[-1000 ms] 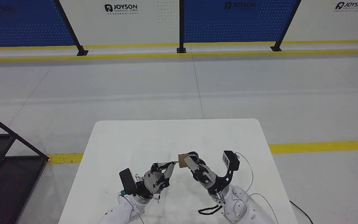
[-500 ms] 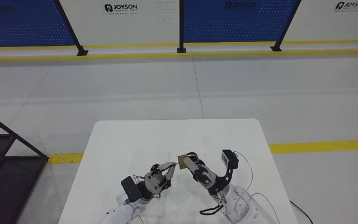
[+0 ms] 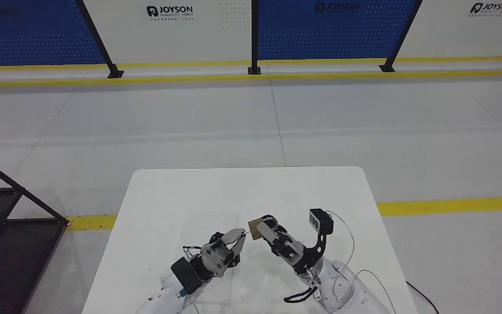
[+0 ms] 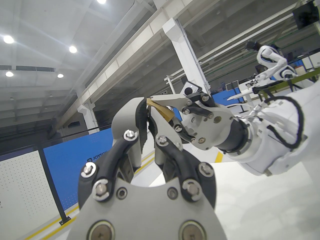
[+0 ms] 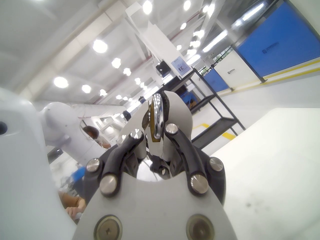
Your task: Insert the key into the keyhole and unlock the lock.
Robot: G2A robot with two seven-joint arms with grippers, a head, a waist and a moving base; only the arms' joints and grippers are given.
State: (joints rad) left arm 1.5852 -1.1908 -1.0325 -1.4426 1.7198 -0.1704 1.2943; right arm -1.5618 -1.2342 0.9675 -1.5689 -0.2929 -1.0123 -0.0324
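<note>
Looking down in the top view, I see the right gripper [image 3: 263,226] clamped on the brass lock [image 3: 255,228] above the table [image 3: 196,196], with the left gripper [image 3: 238,236] just beside it. Left wrist view: its fingers [image 4: 130,121] are pinched together, tips at the lock. Right wrist view: the lock sits squeezed between the right fingers.

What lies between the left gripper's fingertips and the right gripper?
A brass padlock, clamped in the right gripper, at the tips of the shut left gripper; the left wrist view shows it.

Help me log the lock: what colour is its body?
Brass-gold; the small metal padlock shows best in the left wrist view.
</note>
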